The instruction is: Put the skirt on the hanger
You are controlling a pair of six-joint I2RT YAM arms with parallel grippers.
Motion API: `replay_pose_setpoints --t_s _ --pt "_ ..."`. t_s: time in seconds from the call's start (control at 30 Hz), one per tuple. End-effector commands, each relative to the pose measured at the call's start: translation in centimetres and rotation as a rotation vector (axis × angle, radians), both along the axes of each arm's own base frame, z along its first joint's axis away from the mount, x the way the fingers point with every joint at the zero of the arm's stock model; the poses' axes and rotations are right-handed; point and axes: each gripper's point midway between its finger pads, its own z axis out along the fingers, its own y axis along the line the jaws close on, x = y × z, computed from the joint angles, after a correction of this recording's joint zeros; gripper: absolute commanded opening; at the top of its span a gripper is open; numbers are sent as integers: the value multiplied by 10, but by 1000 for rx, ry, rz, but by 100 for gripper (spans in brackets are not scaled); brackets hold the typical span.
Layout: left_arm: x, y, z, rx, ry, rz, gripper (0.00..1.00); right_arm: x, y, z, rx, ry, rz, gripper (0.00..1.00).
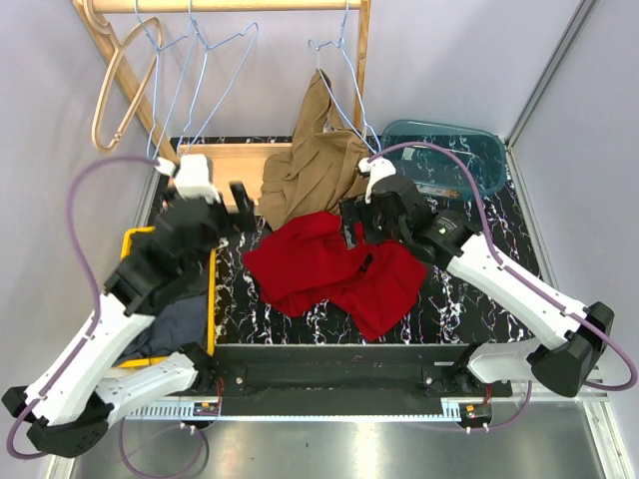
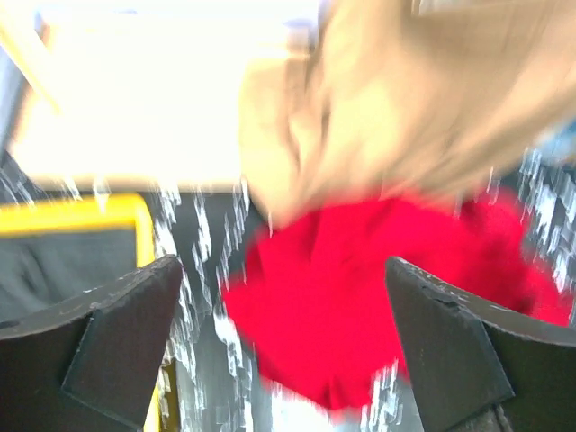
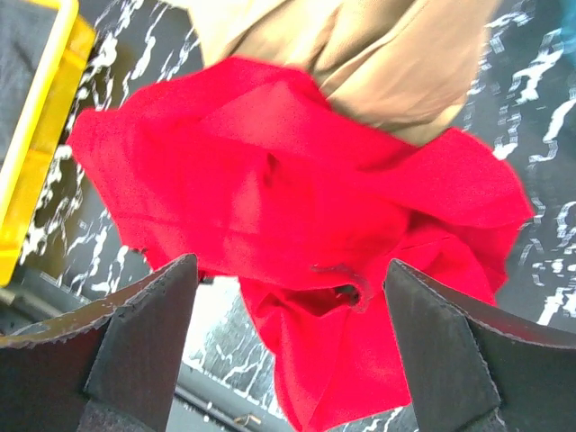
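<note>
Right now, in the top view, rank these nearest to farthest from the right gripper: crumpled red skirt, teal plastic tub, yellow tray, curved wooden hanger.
From the right gripper:
1. Crumpled red skirt, at its fingertips, mid-table.
2. Teal plastic tub, back right.
3. Yellow tray, left side.
4. Curved wooden hanger, on the rail, far back left.

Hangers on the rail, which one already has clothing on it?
The rightmost blue wire hanger: a tan garment hangs from it. The wooden hanger and the other wire hangers to its left are bare.
</note>
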Motion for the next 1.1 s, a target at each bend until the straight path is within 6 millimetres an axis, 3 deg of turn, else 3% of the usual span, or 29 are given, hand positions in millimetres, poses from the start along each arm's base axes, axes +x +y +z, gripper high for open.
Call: replay_pose_setpoints --t_s 0.0,0.13,0.27,0.43,0.6,0.8,0.9,0.93,1.07 --pt "30 19 73 87 -121 57 99 -13 17 -13 29 67 97 91" --pt "59 31 100 62 -148 76 99 -21 26 -22 82 101 131 90" --pt "80 37 140 47 -253 78 99 -24 25 -20 110 97 131 90" --pt "111 55 163 82 -307 131 99 -26 24 -17 122 85 133 90" --pt "137 84 163 52 -268 228 99 -30 30 -19 136 103 160 90" --pt "180 86 150 45 -257 171 97 -29 34 -24 134 121 163 90" --pt "201 90 142 14 -259 149 89 -27 35 -26 132 126 162 90" --pt "206 88 141 3 -260 122 74 -27 36 -27 130 130 164 90" --pt "227 94 134 -12 -260 110 37 -26 37 -28 131 137 158 90"
